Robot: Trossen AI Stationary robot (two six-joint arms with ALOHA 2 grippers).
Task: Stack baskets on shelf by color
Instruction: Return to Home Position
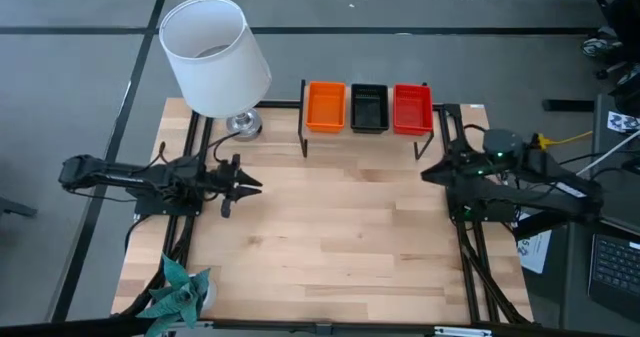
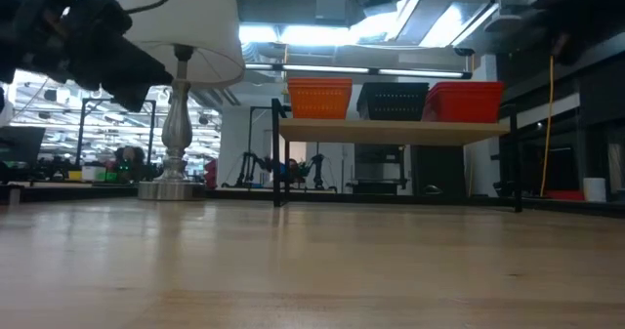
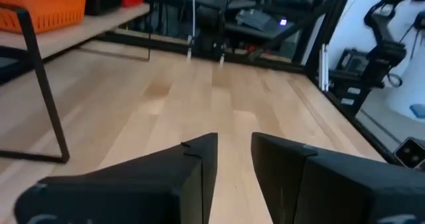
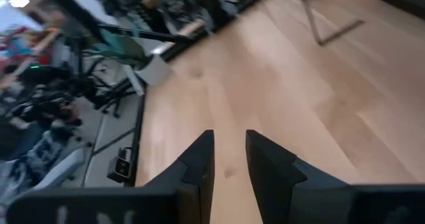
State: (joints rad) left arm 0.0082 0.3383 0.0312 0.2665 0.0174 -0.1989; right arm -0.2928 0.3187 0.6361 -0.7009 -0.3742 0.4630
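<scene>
Sorted by colour into 3 stacks along the shelf (image 2: pixel 391 131), at 12 o'clock on the table (image 1: pixel 340 247): orange baskets (image 1: pixel 325 107) toward 9 o'clock, black baskets (image 1: pixel 369 108) in the middle, red baskets (image 1: pixel 412 109) toward 3 o'clock. Set upright on the plank, just beside one another, probably for nesting like with like and for keeping all 3 piles inside the wire frame. Number within each stack not readable. No basket in view on the bare wood below the shelf, hence sorting judged done, with only the pull-back to rest in hand.

Left gripper (image 1: pixel 250 185) at 9 o'clock of the table, well apart from the shelf, raised above the board and pointing toward 3 o'clock. Fingers a narrow slit apart, holding nothing, only bare wood between them in the left wrist view. Forearm stretched level from the table's 9 o'clock edge.

Right gripper (image 1: pixel 428 174) at 3 o'clock, facing 9 o'clock, near the shelf's red end yet not touching it. Fingers likewise slightly parted and empty. Arm folded back over its base, still moving.

Farther out: lamp (image 1: pixel 215 57) at 11 o'clock, beside the shelf's orange end; small plant (image 1: pixel 178 292) at 7 o'clock, near the table's corner.
</scene>
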